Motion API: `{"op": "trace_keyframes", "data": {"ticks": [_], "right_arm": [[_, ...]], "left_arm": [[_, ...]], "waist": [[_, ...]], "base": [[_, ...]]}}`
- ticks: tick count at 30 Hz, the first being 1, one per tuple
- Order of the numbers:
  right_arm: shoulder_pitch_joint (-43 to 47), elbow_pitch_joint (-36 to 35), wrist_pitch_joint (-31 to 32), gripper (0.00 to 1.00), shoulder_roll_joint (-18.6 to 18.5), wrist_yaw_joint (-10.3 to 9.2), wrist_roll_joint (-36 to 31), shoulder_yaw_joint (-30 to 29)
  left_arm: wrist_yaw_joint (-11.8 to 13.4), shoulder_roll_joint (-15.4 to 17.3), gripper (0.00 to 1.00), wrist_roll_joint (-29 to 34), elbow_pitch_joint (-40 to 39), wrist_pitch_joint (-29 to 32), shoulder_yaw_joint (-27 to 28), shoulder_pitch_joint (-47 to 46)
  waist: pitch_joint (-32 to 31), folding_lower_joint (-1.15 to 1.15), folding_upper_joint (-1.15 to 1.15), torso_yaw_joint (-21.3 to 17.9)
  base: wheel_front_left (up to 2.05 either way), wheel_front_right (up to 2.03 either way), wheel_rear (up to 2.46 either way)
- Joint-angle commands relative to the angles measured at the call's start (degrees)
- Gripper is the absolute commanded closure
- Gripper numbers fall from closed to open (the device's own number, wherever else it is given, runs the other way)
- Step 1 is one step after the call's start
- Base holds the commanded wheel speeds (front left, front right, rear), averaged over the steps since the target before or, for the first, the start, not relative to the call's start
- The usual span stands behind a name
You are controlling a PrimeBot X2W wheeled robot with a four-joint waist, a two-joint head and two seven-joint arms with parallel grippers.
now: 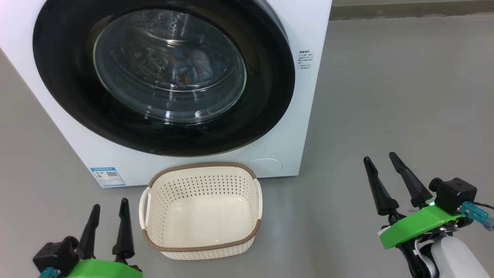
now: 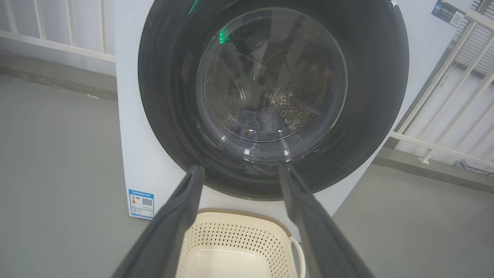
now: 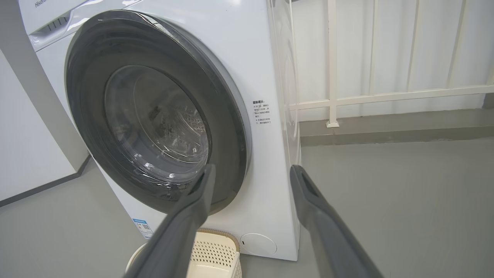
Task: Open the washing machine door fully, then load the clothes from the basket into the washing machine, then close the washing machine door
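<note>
1. The large round glossy black door [image 1: 266,96] of the big white front-loading washing machine [image 1: 308,23] lies flush against the machine's front. Its bulging clear glass window [image 1: 170,46] bars the way to the blue clothes [image 1: 193,63] in the drum.
2. A small cream-white perforated plastic basket with a brown rim [image 1: 200,185] stands on the grey floor [image 1: 386,96] just below the door, its wide mouth open upward.
3. Open floor spreads to the right of the machine and basket; the right gripper [image 1: 379,156] hangs over it, fingers apart, well clear of both.
4. The left gripper [image 1: 110,204], fingers apart, sits just left of the basket without touching it.
5. White railing bars [image 3: 332,77] close off the space behind the machine
</note>
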Motion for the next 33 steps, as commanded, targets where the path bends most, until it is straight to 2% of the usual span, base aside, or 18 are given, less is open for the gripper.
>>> {"op": "trace_keyframes", "data": {"ticks": [1,21,22,26,33], "right_arm": [[0.1,-1.4,-0.3,0.0,-0.2,-0.13,-0.7,1.2],[0.2,-1.0,-0.3,0.0,-0.4,-0.13,-0.8,1.7],[0.5,0.2,0.0,1.0,0.0,-0.01,-0.3,0.3],[2.0,2.6,0.0,1.0,1.0,0.0,-0.1,0.4],[2.4,2.2,1.2,1.0,1.6,-0.01,3.6,-0.5]], "left_arm": [[-0.1,1.3,0.0,-0.4,-1.0,-0.4,1.8,-0.8],[-0.1,1.5,0.0,-0.4,-1.0,-0.4,1.4,-0.5],[0.0,0.3,1.0,0.0,0.2,0.0,-0.4,0.1],[0.0,-0.7,1.0,-0.1,2.5,0.1,-0.6,1.2],[0.0,-0.6,1.0,-3.9,2.4,1.3,-0.1,1.0]], "waist": [[0.0,0.0,0.0,0.0],[0.2,0.0,0.0,0.0],[0.2,0.0,0.0,0.0],[0.2,0.0,0.0,0.0],[0.0,0.08,0.0,0.2]], "base": [[0.0,0.0,0.0],[0.0,0.0,0.0],[0.0,0.0,0.0],[0.0,0.0,0.0],[0.0,0.0,0.0]]}}
